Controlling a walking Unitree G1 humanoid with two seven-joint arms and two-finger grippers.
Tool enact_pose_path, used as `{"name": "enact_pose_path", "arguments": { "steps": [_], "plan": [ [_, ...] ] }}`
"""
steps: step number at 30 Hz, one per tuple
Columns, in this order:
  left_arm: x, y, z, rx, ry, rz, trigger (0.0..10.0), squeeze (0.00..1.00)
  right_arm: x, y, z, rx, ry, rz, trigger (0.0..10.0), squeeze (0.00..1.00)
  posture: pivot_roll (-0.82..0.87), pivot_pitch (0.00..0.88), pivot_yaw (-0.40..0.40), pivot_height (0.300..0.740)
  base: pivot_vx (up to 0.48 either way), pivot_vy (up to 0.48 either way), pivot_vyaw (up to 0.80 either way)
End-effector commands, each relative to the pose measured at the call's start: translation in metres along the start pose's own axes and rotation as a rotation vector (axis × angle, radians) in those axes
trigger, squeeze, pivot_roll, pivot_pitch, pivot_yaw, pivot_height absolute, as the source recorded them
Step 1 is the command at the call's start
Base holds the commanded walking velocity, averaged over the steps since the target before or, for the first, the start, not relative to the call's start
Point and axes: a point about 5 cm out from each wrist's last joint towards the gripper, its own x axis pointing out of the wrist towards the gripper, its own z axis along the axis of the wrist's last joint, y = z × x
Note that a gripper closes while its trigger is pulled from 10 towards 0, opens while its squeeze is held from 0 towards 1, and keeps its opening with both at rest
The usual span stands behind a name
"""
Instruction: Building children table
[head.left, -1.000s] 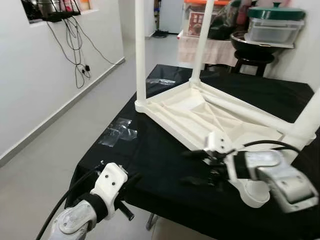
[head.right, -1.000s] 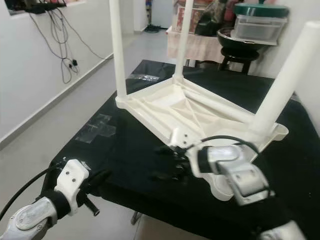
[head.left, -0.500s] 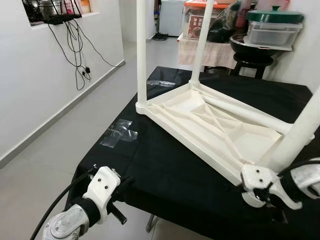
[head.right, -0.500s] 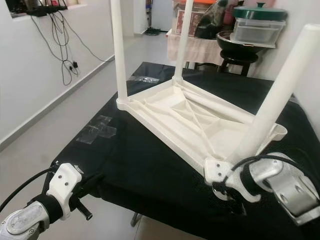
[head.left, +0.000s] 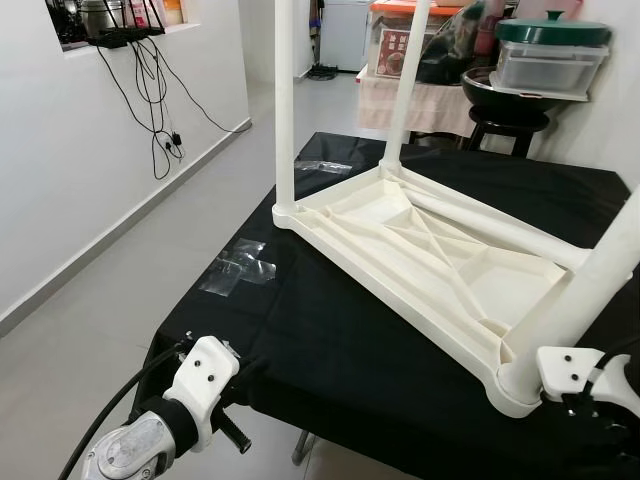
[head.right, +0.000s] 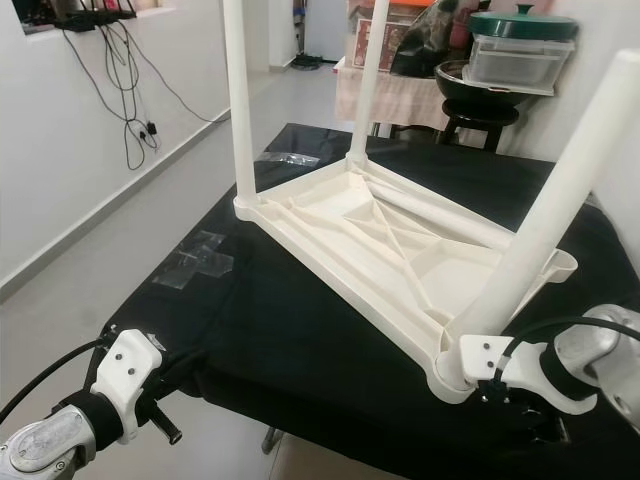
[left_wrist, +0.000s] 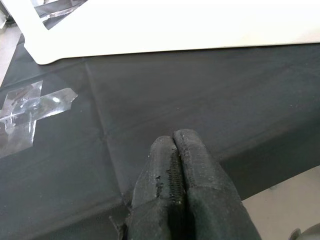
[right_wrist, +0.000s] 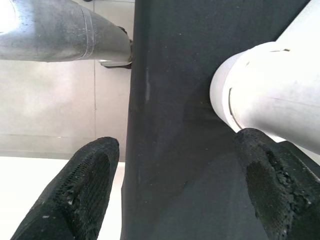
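White children's table (head.left: 430, 245), inverted on the black cloth (head.left: 330, 340) so that the leg sockets face upward and stay reachable. Underside ribbing exposed; tabletop face down, spread flat for stability during leg fitting. Far-left leg (head.left: 284, 100) and far leg (head.left: 405, 80) upright in their corner sockets. Near-right leg (head.right: 545, 205) seated in its socket at the near corner, leaning slightly outward, possibly not yet pressed fully home. One more long white piece (head.left: 495, 228) lying flat along the far side of the underside, apparently the fourth leg, kept inside the frame where it cannot roll off.

Right gripper (right_wrist: 172, 180) low at the near-right corner, just beside the base of the near-right leg (right_wrist: 270, 95): fingers (right_wrist: 75, 190) spread wide, nothing between them, one pad near the socket collar but contact not certain. Placement consistent with a release after seating, or readiness to brace the corner.

Left gripper (left_wrist: 175, 175) at the near-left edge of the cloth, fingers pressed together with nothing held, well apart from the table; parked clear of the work.

Clear tape strips (head.left: 238, 265) flat on the cloth at left, likely holding it down.
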Motion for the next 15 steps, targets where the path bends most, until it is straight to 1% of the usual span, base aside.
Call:
{"name": "enact_pose_path", "arguments": {
  "steps": [1,3,4,6,7,9,10,12,14,15],
  "plan": [
    [0.0,-0.001,-0.001,0.012,0.007,-0.014,10.0,0.0,-0.005,-0.005,0.001,-0.003,-0.002,-0.042,10.0,0.0,0.0,0.01,-0.042,0.74,0.0,0.0,0.0],
    [0.0,-0.001,-0.001,0.013,0.007,-0.014,10.0,0.0,-0.005,-0.013,0.007,-0.021,-0.037,-0.101,10.0,0.0,0.0,0.011,-0.041,0.74,0.0,0.0,0.0],
    [0.0,-0.001,-0.001,0.013,0.007,-0.014,10.0,0.0,-0.005,-0.013,0.007,-0.021,-0.037,-0.101,10.0,0.0,0.0,0.011,-0.041,0.74,0.0,0.0,0.0],
    [0.0,0.0,-0.001,0.013,0.007,-0.012,10.0,0.0,-0.004,-0.022,0.023,-0.051,-0.138,-0.171,10.0,0.0,0.0,0.011,-0.041,0.74,0.0,0.0,0.0],
    [0.0,0.0,-0.001,0.013,0.007,-0.012,10.0,0.0,-0.004,-0.022,0.023,-0.051,-0.138,-0.171,10.0,0.0,0.0,0.011,-0.041,0.74,0.0,0.0,0.0],
    [0.001,-0.001,-0.001,0.016,0.005,-0.01,10.0,0.0,0.002,-0.031,0.048,-0.067,-0.288,-0.216,10.0,0.0,0.01,0.012,-0.041,0.74,0.0,0.0,0.0],
    [0.001,-0.001,-0.001,0.016,0.005,-0.01,10.0,0.0,0.002,-0.031,0.048,-0.067,-0.288,-0.216,10.0,0.0,0.01,0.012,-0.041,0.74,0.0,0.0,0.0],
    [0.001,-0.001,0.0,0.018,0.003,-0.007,10.0,0.0,0.006,-0.035,0.065,-0.097,-0.365,-0.24,10.0,0.0,0.01,0.012,-0.04,0.74,0.0,0.0,0.0],
    [0.001,0.0,0.001,0.02,0.002,-0.003,10.0,0.0,0.01,-0.039,0.076,-0.132,-0.398,-0.256,10.0,0.0,0.02,0.014,-0.04,0.74,0.0,0.0,0.0],
    [0.001,0.0,0.001,0.02,0.002,-0.003,10.0,0.0,0.01,-0.039,0.076,-0.132,-0.398,-0.256,10.0,0.0,0.02,0.014,-0.04,0.74,0.0,0.0,0.0]
  ]
}}
